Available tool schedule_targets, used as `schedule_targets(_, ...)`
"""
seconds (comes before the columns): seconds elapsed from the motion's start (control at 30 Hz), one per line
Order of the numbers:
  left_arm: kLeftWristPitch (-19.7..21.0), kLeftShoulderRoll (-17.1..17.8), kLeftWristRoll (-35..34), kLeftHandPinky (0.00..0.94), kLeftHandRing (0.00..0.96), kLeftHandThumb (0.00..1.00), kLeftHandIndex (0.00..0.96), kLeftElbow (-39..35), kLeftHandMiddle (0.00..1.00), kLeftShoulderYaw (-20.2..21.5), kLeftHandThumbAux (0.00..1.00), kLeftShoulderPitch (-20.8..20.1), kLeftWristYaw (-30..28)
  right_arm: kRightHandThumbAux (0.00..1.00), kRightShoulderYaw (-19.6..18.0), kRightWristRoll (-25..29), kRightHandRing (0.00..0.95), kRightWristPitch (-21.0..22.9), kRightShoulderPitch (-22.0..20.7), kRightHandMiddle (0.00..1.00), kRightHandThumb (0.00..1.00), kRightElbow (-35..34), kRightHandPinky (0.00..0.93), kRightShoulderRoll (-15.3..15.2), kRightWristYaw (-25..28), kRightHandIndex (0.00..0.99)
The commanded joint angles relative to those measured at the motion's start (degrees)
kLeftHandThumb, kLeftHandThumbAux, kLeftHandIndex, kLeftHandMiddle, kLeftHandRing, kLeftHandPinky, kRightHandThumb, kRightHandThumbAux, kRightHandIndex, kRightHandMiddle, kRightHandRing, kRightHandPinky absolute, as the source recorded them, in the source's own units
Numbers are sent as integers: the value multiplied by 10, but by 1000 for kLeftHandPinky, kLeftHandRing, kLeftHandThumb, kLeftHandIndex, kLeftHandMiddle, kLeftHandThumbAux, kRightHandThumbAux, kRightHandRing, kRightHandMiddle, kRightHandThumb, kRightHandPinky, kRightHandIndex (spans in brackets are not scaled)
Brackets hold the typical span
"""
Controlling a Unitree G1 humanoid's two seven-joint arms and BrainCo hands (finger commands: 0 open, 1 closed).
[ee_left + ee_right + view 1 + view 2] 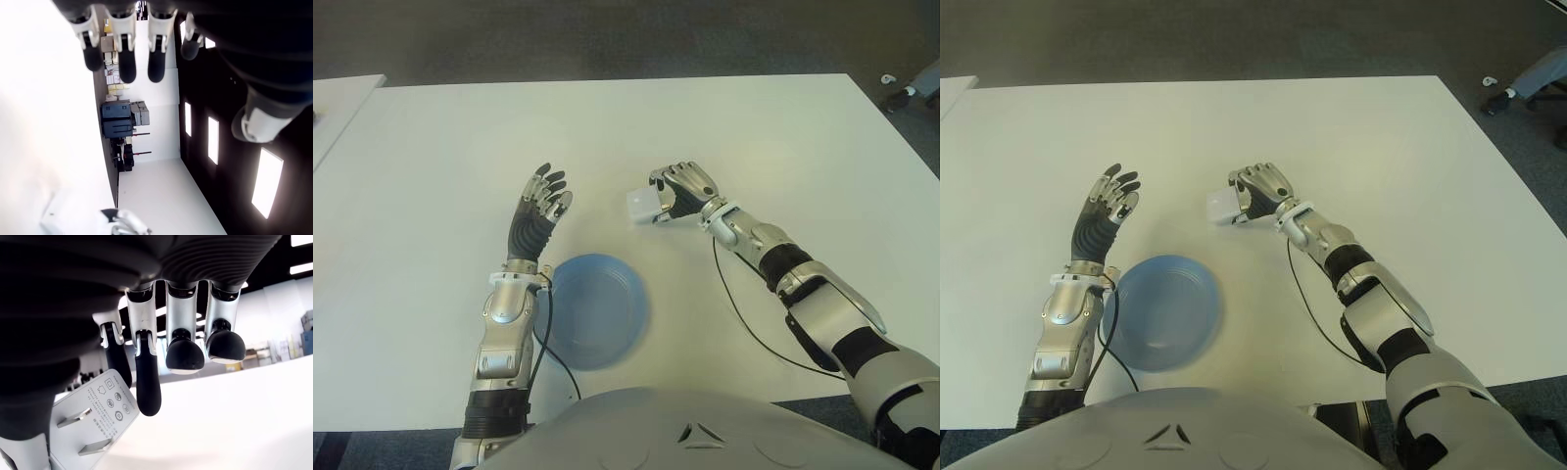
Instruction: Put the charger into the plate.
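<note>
Our right hand (677, 191) grips the charger (643, 206); we should carry it over the plate (607, 318) below-left, then open; left hand (540, 206) idles, fingers spread.

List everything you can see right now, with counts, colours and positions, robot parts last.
charger: one, white, held in the right robot hand above the table, prongs showing in the right wrist view.
plate: one, blue, near the table's front edge, just right of the left forearm.
table: one, white, under everything.
left robot hand: one, black and silver, fingers spread, holding nothing, left of the charger.
right robot hand: one, black and silver, closed on the charger, beyond and right of the plate.
</note>
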Motion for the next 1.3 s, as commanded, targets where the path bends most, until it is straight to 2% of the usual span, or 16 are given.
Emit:
schedule_targets(0.03,-2,1,-2,160,173,0,16,11,178,1,517,-4,-5,676,-23,24,849,-2,15,541,853,-63,825,-10,30,404)
schedule_targets(0.47,-7,3,-3,155,173,0,13,35,174,4,520,-18,-5,676,-74,52,848,9,63,539,853,-233,837,-31,102,402)
schedule_targets(0.83,-15,4,-3,148,165,0,9,56,166,3,522,-31,-7,676,-111,70,855,4,105,541,853,-348,850,-42,150,400)
schedule_targets(1.03,-20,3,-5,152,168,0,11,69,171,3,518,-41,-8,677,-126,78,861,22,142,541,853,-436,860,-42,195,397)
schedule_targets(1.13,-20,4,-6,153,171,0,13,75,174,4,513,-46,-8,678,-129,83,864,31,182,542,853,-499,864,-47,227,395)
schedule_targets(1.3,-21,3,-7,150,171,0,14,83,176,5,510,-52,-8,678,-132,83,865,44,228,543,853,-563,866,-48,265,395)
